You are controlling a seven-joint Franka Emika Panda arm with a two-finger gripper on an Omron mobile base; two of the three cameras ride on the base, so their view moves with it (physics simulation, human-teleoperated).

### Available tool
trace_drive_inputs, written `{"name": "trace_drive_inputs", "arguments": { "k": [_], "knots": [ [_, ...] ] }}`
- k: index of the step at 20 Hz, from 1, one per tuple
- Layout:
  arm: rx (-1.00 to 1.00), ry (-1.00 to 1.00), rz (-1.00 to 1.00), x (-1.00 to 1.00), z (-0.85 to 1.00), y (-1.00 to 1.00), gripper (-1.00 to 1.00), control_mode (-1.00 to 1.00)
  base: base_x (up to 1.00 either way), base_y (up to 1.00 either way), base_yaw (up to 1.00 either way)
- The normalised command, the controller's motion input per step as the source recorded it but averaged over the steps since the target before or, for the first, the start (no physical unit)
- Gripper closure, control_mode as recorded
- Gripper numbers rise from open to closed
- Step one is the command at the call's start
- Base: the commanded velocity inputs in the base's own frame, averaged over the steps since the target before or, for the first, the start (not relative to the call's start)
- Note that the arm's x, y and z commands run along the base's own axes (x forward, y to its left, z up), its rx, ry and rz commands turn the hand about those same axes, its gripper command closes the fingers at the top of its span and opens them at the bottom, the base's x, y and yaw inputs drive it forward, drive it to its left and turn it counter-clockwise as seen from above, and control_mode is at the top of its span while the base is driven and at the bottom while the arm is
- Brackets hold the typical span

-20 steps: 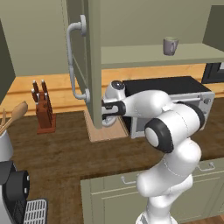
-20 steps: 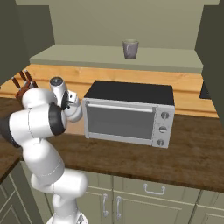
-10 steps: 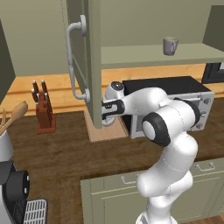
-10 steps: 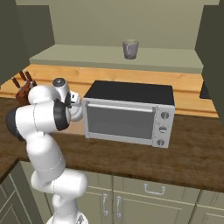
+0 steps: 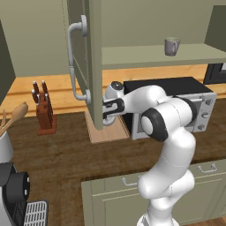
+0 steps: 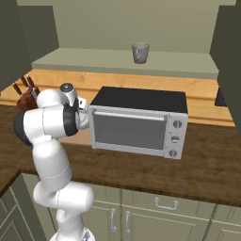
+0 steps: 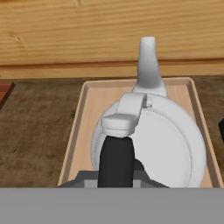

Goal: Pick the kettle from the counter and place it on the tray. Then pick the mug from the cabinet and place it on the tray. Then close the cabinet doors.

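Observation:
The white kettle (image 7: 151,140) with its spout and dark upright handle (image 7: 116,159) lies within the light-tan tray (image 7: 83,127) on the dark worktop. My gripper (image 7: 116,180) is shut on the handle from above; whether the kettle touches the tray I cannot tell. In the left base view the gripper (image 5: 107,112) is over the tray (image 5: 108,132), just right of the open cabinet door (image 5: 95,66). The grey mug (image 5: 172,46) (image 6: 140,52) stands on the cabinet shelf (image 6: 117,63). A patch of the tray (image 6: 79,137) shows behind the arm.
A silver toaster oven (image 5: 176,90) (image 6: 136,123) stands right beside the tray. A knife block (image 5: 43,109) (image 6: 26,94) is on the counter to the left. The door's long grey handle (image 5: 73,62) juts out near the arm. A utensil holder (image 5: 6,132) stands at the near left.
The arm's elbow has swung a little to the left and up. The hand has stayed over the tray with the kettle in it.

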Motion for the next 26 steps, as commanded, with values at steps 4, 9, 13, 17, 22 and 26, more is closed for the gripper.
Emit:
{"name": "trace_drive_inputs", "arguments": {
  "k": [4, 9, 13, 17, 22, 26],
  "knots": [
    [0.00, 0.00, 0.00, 0.19, -0.06, 0.00, 1.00, -1.00, 0.00, 0.00, 0.00],
    [0.00, 0.00, 0.00, 0.10, -0.09, 0.01, -1.00, -1.00, 0.00, 0.00, 0.00],
    [0.00, -0.03, 0.00, 0.00, -0.04, 0.00, -1.00, -1.00, 0.00, 0.00, 0.00],
    [0.00, -0.09, 0.00, -0.02, -0.01, 0.00, -1.00, -1.00, 0.00, 0.00, 0.00],
    [0.00, -0.22, 0.00, -0.20, 0.11, 0.00, -1.00, -1.00, 0.00, 0.00, 0.00],
    [0.00, -0.23, -0.02, -0.41, 0.33, 0.00, -1.00, -1.00, 0.00, 0.00, 0.00]
  ]
}}
